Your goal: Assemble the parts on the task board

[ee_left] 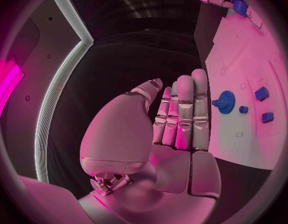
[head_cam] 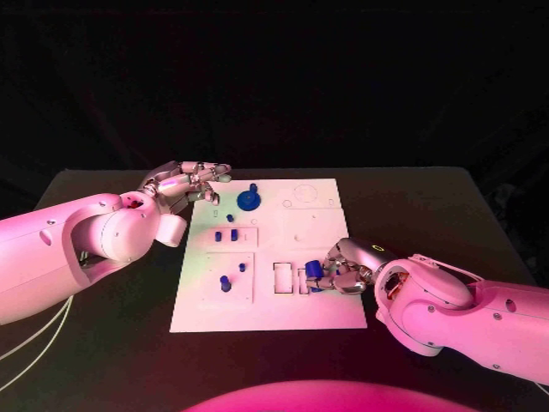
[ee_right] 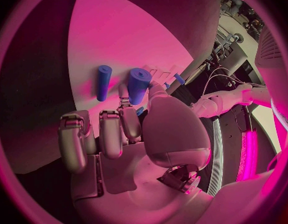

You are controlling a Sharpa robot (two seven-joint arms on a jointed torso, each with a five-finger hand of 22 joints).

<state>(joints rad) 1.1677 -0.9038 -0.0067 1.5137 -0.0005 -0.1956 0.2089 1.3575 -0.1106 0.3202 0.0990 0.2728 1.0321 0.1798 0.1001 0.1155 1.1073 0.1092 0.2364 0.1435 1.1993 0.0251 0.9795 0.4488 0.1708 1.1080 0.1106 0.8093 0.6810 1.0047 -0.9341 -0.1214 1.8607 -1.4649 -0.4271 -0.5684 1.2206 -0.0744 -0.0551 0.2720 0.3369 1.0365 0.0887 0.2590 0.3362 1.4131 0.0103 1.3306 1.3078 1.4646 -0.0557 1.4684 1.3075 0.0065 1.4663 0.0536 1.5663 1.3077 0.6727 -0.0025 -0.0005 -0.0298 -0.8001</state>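
Note:
The white task board (head_cam: 293,313) lies in the middle of the black table. A blue gear (head_cam: 249,201) sits near its far edge, and it also appears beside my left fingers as the gear (ee_left: 226,102). My left hand (head_cam: 188,184) hovers at the board's far left corner, its fingers (ee_left: 184,109) stretched out and holding nothing. My right hand (head_cam: 338,273) is low over the board's near right part. Its thumb and a finger pinch an upright blue cylinder (ee_right: 138,84), also seen in the head view as the cylinder (head_cam: 313,270). A thinner blue peg (ee_right: 103,82) lies just beside it.
Two small blue parts (head_cam: 226,234) stand in a recess left of the board's middle. Two more blue pieces (head_cam: 232,276) sit in the recess nearer me. Bare black table (head_cam: 448,206) surrounds the board on every side.

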